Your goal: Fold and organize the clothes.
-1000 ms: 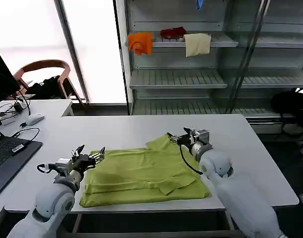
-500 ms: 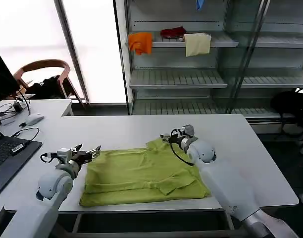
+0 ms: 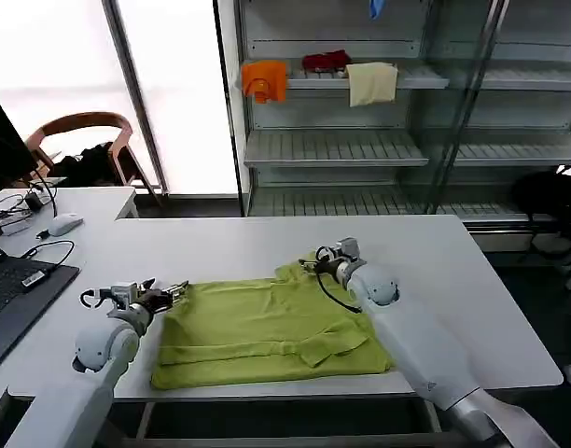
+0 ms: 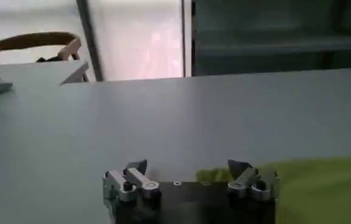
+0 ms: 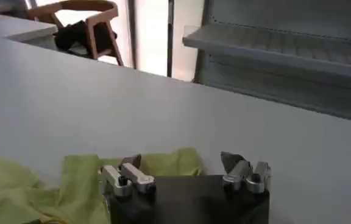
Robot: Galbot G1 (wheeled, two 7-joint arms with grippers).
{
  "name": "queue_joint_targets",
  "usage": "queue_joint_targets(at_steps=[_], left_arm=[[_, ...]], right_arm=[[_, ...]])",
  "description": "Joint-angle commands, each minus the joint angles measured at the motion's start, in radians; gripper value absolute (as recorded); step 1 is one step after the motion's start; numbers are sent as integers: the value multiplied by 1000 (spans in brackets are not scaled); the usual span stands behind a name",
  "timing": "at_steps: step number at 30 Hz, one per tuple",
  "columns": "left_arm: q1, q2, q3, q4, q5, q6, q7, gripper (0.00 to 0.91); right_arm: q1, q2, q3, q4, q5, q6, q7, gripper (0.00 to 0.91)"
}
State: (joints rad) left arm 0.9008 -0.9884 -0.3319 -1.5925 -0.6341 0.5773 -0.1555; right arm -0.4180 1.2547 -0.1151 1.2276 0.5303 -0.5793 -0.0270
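Observation:
The lime yellow-green T-shirt lies partly folded on the white table, its long edges running left to right. My left gripper hovers open at the shirt's far-left corner, with a bit of green fabric just past its fingers. My right gripper stands open low over the shirt's far-right corner, where a green flap lies between and beyond its fingers. Neither holds anything.
A laptop, cables and a mouse lie at the table's left. A wooden chair stands behind. The shelf unit at the back carries orange, dark red and cream cloths.
Both arms have swung leftward and lowered toward the table. The right gripper moved from beside the shirt's far-right corner onto it; the left gripper settled at the far-left corner. The shirt has not moved.

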Motion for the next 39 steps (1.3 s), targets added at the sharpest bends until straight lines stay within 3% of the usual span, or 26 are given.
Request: queue_joint_targets(at_steps=[1,3,6,7,8,9,12,13,14,15,25,39], left_arm=[[28,-12,-7,-2,6,3,8,544],[45,-16,-10,-17,12,3,7,403],[54,-25,-14,-17,19,3,9,131],[55,-26,-14,-17,20,3,9,111],[58,-27,-14,-19,22,3,11,111],[63,-29,-15,-25,21,3,11,101],[78,-32,-15,-44,29,3,12,40],[81,-32,-15,-46,34,2,13,10],[83,-33,-15,-47,36,2,16,10],[84,-33,-15,-46,38,2,17,10],[74,-41,-13,-54,42,-18,45,0],[43,-11,-14,-130,-16,-93,-12,0]], right_arm=[[1,6,-6,-16,-12,-1,-8,836],[-6,6,-4,-14,-16,-1,-9,826],[-16,5,-2,-13,-28,-1,-14,645],[-19,4,-1,-12,-29,-1,-16,534],[-22,3,0,-10,-29,-1,-17,534],[-29,2,1,-8,-30,-1,-19,383],[-40,1,4,-3,-37,-1,-22,212],[-44,0,4,-1,-38,0,-23,212],[-48,-2,4,2,-40,0,-25,30],[-50,-3,4,4,-42,0,-26,0],[-74,-6,6,27,-62,0,-35,0],[-72,-39,34,179,-18,6,-22,0]])
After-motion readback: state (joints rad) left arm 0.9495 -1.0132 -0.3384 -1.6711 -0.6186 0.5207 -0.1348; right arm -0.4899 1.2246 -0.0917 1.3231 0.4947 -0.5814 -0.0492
